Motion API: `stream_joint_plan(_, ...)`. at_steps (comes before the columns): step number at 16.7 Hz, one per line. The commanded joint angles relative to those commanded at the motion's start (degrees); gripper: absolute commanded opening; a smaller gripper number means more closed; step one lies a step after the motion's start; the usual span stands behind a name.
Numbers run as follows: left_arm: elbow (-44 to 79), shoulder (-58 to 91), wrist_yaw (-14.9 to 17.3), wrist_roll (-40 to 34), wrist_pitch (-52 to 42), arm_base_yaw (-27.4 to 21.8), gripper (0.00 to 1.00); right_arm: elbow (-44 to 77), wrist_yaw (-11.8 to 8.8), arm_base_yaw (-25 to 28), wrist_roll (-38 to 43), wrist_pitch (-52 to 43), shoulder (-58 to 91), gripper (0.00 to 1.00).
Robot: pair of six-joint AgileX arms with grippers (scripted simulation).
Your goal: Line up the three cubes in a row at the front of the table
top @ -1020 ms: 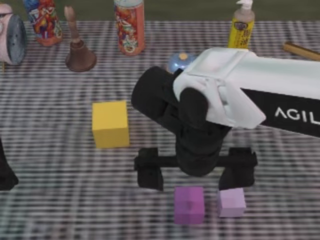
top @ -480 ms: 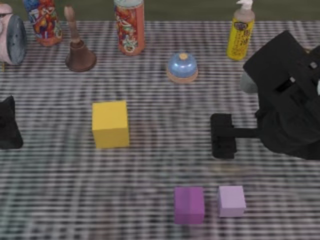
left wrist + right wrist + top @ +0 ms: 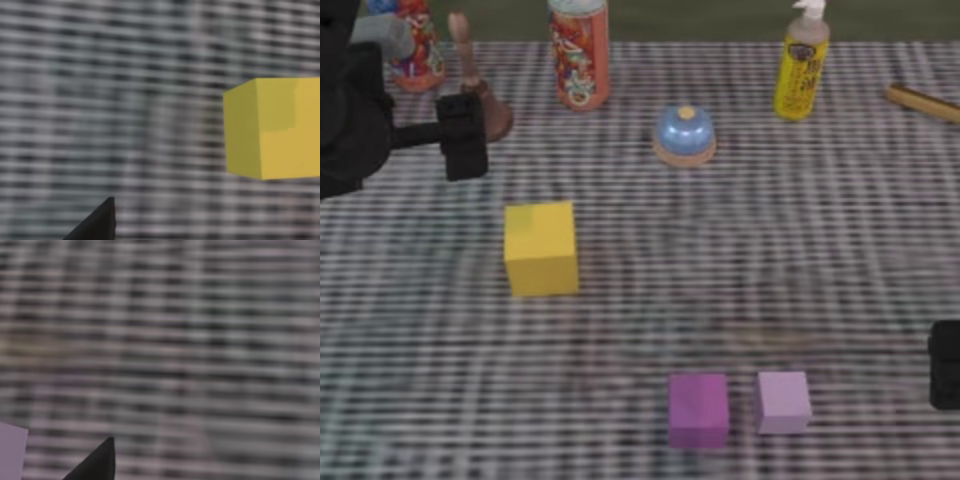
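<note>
Left end effector (image 3: 460, 135) far-left, yellow cube (image 3: 541, 248) upright, square to table (image 3: 650, 280) edges

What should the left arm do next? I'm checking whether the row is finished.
Probably lower the left gripper toward the yellow cube to grasp it: it sits alone mid-table, while the magenta cube and lilac cube already sit side by side at the front.

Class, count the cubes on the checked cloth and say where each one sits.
3. The yellow cube sits left of centre; the purple cube and the lilac cube stand side by side near the front edge. None looks hidden.
</note>
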Motion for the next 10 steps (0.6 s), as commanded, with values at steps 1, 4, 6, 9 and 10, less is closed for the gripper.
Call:
stream_joint_plan(1, 4.21, 5.23, 0.04, -1.18, -3.03, -1.03, 1.00, -4.13, -0.42, -2.33, -2.30, 2.66, -5.05, 1.00)
stream_joint_plan(4, 16.81, 20.02, 0.10, -4.62, -11.70, -4.05, 1.00, -14.46, -2.22, -8.81, -8.17, 11.28, -20.15, 1.00)
stream_joint_plan(6, 24.00, 28.07, 0.08, -6.49, -16.22, -5.69, 1.00, -19.35, -3.69, -12.52, -11.13, 17.39, -29.37, 1.00)
stream_joint_plan(9, 32.71, 37.53, -0.01, -8.68, -21.33, -7.61, 1.00, -23.77, -5.76, -16.79, -14.11, 25.52, -39.60, 1.00)
stream_joint_plan(10, 34.75, 39.58, -0.05, -9.19, -22.47, -8.06, 1.00, -24.57, -6.30, -17.78, -14.71, 27.55, -41.83, 1.00)
